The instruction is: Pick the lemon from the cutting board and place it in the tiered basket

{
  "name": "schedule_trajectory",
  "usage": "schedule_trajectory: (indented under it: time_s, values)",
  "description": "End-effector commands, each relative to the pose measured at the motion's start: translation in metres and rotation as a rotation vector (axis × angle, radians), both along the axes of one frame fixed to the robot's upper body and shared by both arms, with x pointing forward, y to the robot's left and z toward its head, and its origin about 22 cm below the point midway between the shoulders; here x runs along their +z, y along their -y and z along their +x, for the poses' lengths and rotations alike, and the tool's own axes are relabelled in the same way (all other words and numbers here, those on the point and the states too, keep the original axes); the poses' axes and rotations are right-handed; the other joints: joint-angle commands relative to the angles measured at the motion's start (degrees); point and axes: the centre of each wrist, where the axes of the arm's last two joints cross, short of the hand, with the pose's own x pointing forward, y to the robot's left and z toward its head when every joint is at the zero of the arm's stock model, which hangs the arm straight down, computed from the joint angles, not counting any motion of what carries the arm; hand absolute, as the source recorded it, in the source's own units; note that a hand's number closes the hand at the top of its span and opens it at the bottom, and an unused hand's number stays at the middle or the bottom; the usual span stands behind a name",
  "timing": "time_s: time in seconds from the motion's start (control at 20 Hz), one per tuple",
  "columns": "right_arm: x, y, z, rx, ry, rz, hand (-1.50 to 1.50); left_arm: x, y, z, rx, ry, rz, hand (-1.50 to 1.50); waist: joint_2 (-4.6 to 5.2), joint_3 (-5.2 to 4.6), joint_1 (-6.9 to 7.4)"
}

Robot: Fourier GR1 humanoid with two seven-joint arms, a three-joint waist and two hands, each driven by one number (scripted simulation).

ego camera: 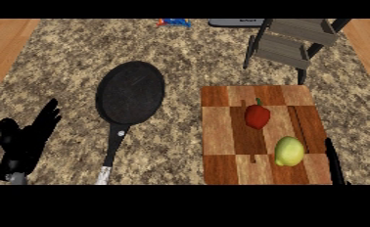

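Head view looks steeply down on a speckled granite tabletop (188,59) with a wood strip along each side edge. Left hand (29,140) shows at the lower left, fingers straight and spread, pointing up and to the right, holding nothing and resting clear of every object. Right hand (334,160) shows only as a thin black sliver at the lower right edge, just beside the board's right side; whether its fingers are apart or curled cannot be told.

A checkered wooden cutting board (220,138) lies at the lower right of the tabletop. A black pan (130,91) sits left of it, well apart, its handle running down toward the lower edge. The tiered basket (292,42) stands at the upper right, behind the board, its two grey trays on a dark frame. On the board, a red pepper (257,115) rests near the middle, and the lemon (288,151) lies just below and right of it, close to the right hand but not touching it. A small blue and red object (173,23) lies at the far edge.
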Motion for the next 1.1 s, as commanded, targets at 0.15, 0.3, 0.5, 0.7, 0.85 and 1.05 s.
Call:
schedule_trajectory:
  time_s: [0.15, 0.3, 0.5, 0.7, 0.85, 1.05]
  values:
    - [0.009, -0.004, 0.027, 0.009, -0.008, 0.003, -1.50, -0.003, -0.009, -0.024, -0.008, 0.002, 0.003, 0.00, -0.01, 0.00, 0.22]
    - [0.018, 0.000, 0.040, 0.007, 0.006, 0.036, -1.50, -0.004, -0.006, 0.001, 0.005, -0.007, 0.002, 0.00, 0.02, 0.00, 0.02]
    - [0.005, -0.012, 0.038, 0.021, -0.010, 0.014, -1.50, -0.006, 0.009, -0.006, -0.007, -0.002, -0.008, 0.00, 0.00, 0.00, 0.06]
    - [-0.008, -0.016, 0.046, 0.030, -0.019, 0.011, -1.50, -0.001, 0.008, -0.002, -0.015, 0.002, 0.001, 0.00, 0.00, 0.01, 0.05]
    - [-0.014, -0.008, 0.056, 0.041, -0.030, 0.015, -1.50, 0.026, -0.020, -0.003, -0.003, -0.004, 0.015, 0.00, 0.00, 0.02, 0.20]
    - [-0.009, -0.039, 0.056, 0.100, 0.039, -0.098, 1.50, -0.008, 0.001, -0.006, -0.009, 0.019, 0.009, 0.00, -0.02, -0.02, 0.04]
